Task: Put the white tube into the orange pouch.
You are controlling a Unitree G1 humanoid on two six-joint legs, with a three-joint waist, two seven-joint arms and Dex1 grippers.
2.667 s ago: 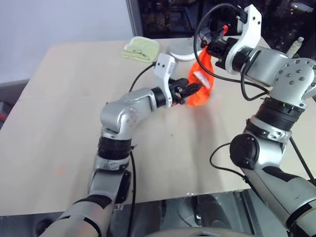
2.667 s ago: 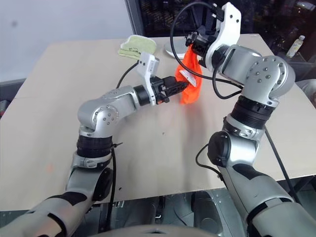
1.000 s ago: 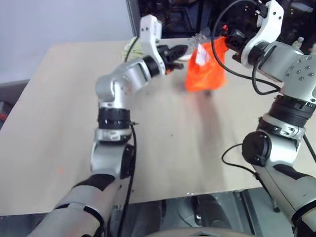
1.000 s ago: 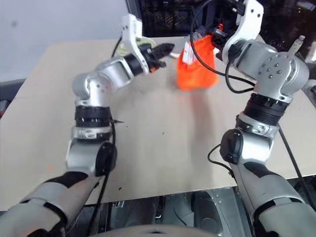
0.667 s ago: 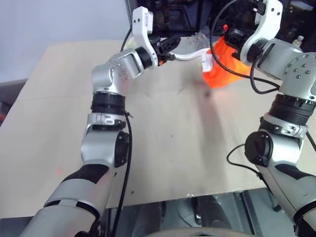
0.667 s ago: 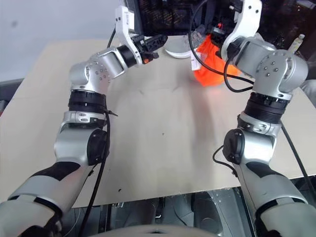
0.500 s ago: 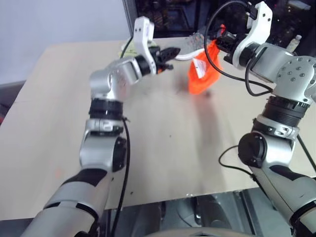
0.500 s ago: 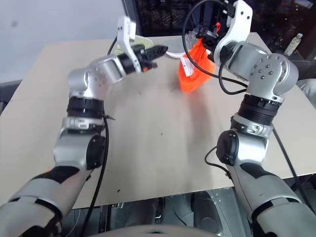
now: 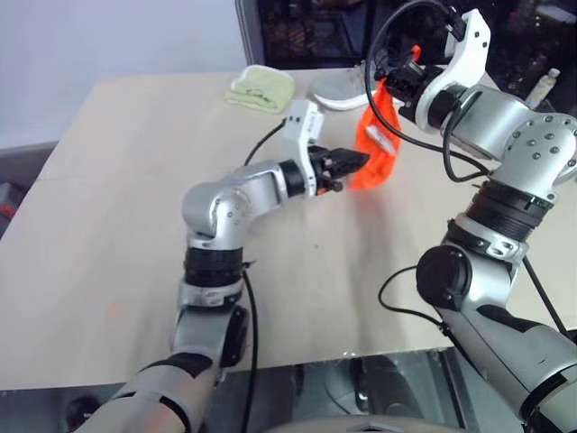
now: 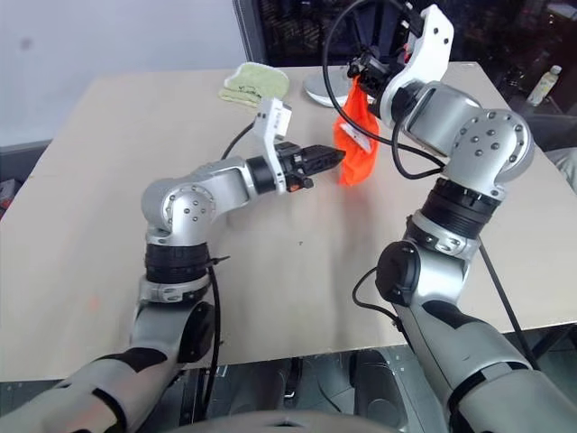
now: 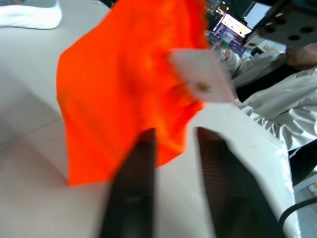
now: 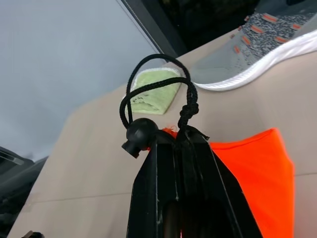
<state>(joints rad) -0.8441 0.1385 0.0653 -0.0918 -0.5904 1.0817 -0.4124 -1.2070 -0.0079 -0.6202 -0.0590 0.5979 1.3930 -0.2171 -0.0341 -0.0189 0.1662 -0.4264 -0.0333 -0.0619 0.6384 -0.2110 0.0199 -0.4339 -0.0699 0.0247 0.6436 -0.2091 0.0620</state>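
My right fingers (image 12: pixel 173 148) pinch the orange pouch (image 9: pixel 377 144) shut at its cord; left fingers (image 9: pixel 353 162) are apart, empty. If it swings, I'll miss.

A light-green cloth (image 9: pixel 259 89) and a grey shoe (image 9: pixel 338 88) lie on the tan table (image 9: pixel 135 207).
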